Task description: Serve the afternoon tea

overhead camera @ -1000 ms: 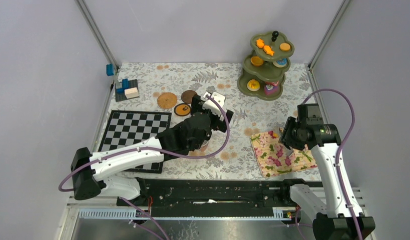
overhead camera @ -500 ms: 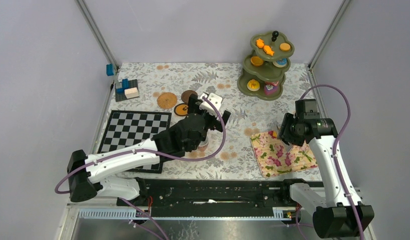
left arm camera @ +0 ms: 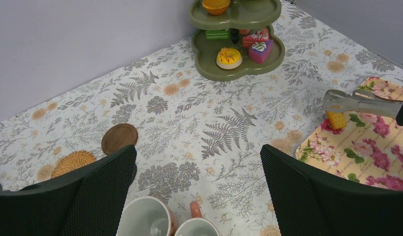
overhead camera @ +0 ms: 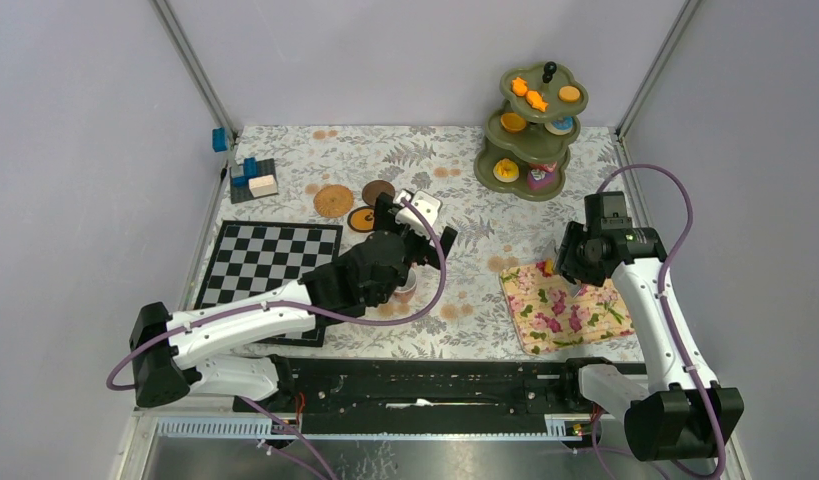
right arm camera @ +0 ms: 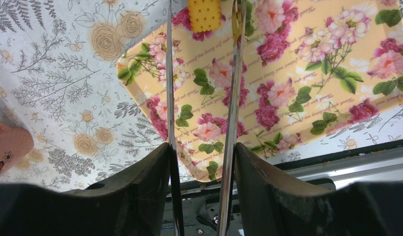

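Grey walls close in a leaf-print tablecloth [overhead camera: 425, 150]. From above, the stand [overhead camera: 530, 135] sits far right with cakes on its tiers, and three coasters [overhead camera: 333, 200] lie left of centre. The left gripper [overhead camera: 415, 228] hangs spread over one of the mugs [overhead camera: 405, 290]; its arm covers whatever else stands there. The right gripper [overhead camera: 573, 262] is over the cloth [overhead camera: 565, 310], but its tool is too thin to make out here.

Left wrist view: the fingers [left arm camera: 106, 187] gape wide and hold nothing. Below them two mugs stand nearly touching, cut off by the lower edge. Coming down on one would likely nudge or tip its neighbour.

Right wrist view: the fingers [right arm camera: 145, 187] clamp tongs [right arm camera: 232, 98], whose blades flank a cookie [right arm camera: 204, 14] near the cloth's edge. Cloth shows on either side of the cookie, so I judge it not yet pinched. An off-centre squeeze could flick it away, or it could drop on the way to the stand. The cookie's top and the blade tips are cut off, and I cannot tell whether it lies flat.
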Motion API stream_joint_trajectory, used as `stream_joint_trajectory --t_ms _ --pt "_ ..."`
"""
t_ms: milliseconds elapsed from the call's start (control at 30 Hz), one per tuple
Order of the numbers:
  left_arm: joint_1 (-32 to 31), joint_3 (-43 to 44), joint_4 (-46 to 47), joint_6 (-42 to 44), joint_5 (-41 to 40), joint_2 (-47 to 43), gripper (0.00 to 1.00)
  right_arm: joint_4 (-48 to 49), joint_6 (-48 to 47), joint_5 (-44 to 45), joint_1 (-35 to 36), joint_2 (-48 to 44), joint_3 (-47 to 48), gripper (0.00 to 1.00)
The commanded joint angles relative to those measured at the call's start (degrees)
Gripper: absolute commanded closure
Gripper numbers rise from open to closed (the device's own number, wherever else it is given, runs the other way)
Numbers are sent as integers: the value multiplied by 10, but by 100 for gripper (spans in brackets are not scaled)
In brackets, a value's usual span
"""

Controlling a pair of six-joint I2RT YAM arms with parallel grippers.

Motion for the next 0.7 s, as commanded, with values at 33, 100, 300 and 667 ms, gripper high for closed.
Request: stream_joint_trajectory --t_ms 33,100,300,667 --pt "3 -7 26 -5 12 -10 1 6 2 16 -2 -7 -7 44" --pt "3 -7 25 -7 15 -12 1 14 -1 12 -2 -6 -8 44" --pt "3 -10 23 -7 15 -16 1 27 1 3 -2 12 -12 44" --pt "3 -15 25 -9 17 -19 1 34 5 4 -2 25 -13 47"
